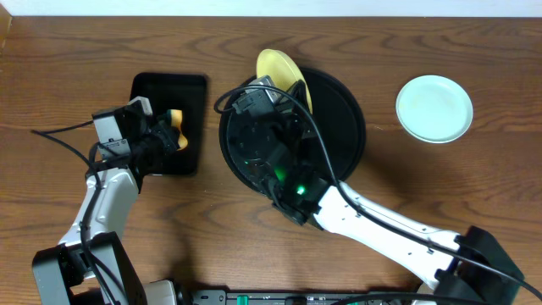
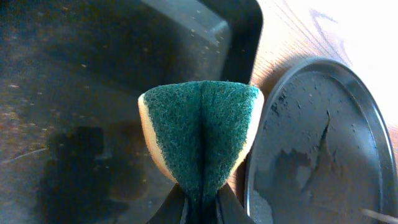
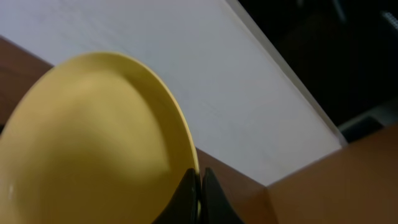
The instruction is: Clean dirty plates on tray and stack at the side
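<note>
My right gripper is shut on the rim of the pale yellow plate and holds it tilted up over the far edge of the round black tray. In the right wrist view the yellow plate fills the left side, its rim pinched between the fingers. My left gripper is shut on a sponge, green-faced with a yellow body, above the rectangular black tray. A mint-blue plate lies on the table at the right.
The round tray's rim shows at the right of the left wrist view, just beside the sponge. The right arm lies across the round tray. Bare wooden table lies between the round tray and the mint-blue plate.
</note>
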